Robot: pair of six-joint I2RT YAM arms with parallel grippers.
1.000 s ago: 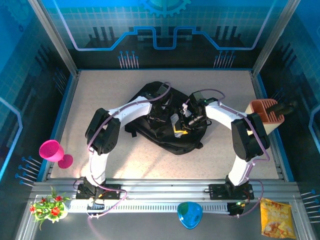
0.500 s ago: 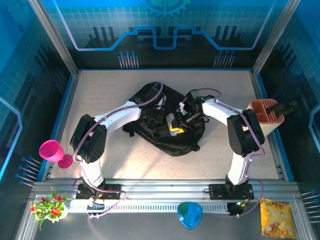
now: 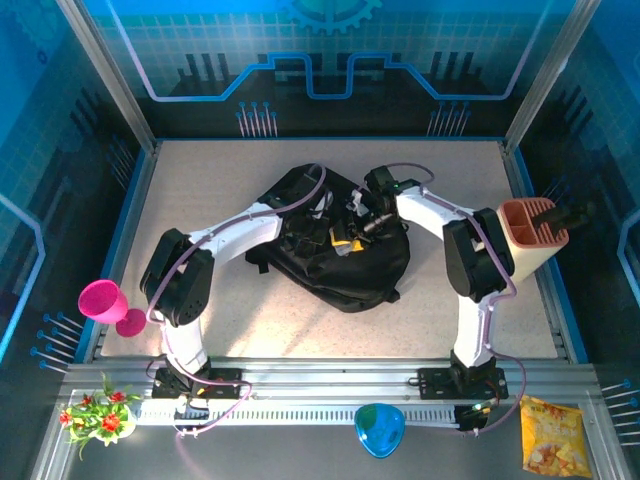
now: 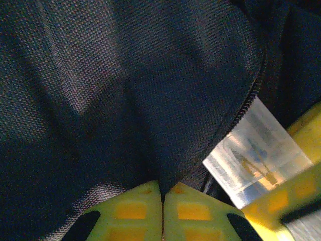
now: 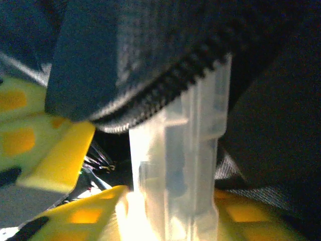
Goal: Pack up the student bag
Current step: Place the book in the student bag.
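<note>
My left gripper (image 4: 162,201) was pressed closed on a fold of the student bag (image 4: 125,90), its two yellow-green pads meeting with the black weave pinched between them. The fabric rose straight ahead of the fingertips in broad creases. Ahead and to that gripper's right ran the bag's zipper (image 4: 246,105), and just beyond its teeth stood a clear plastic case (image 4: 256,155).

My right gripper (image 5: 170,211) was clamped on that clear plastic case (image 5: 180,165), a yellow finger on either side of it. The case stood up out of the fingers, and its far end went under the zipper (image 5: 165,85) edge of the bag (image 5: 150,45), which hung directly over the fingertips. To the left of the case I could see my other gripper's pads (image 5: 30,130) holding the bag's edge.

From above, the student bag (image 3: 340,275) lay on the table (image 3: 220,170), underneath both grippers. The left gripper (image 3: 318,232) and right gripper (image 3: 355,225) sat just beside each other over its upper part. A pink cup (image 3: 105,303) stood well away behind and to the left of my left gripper.
</note>
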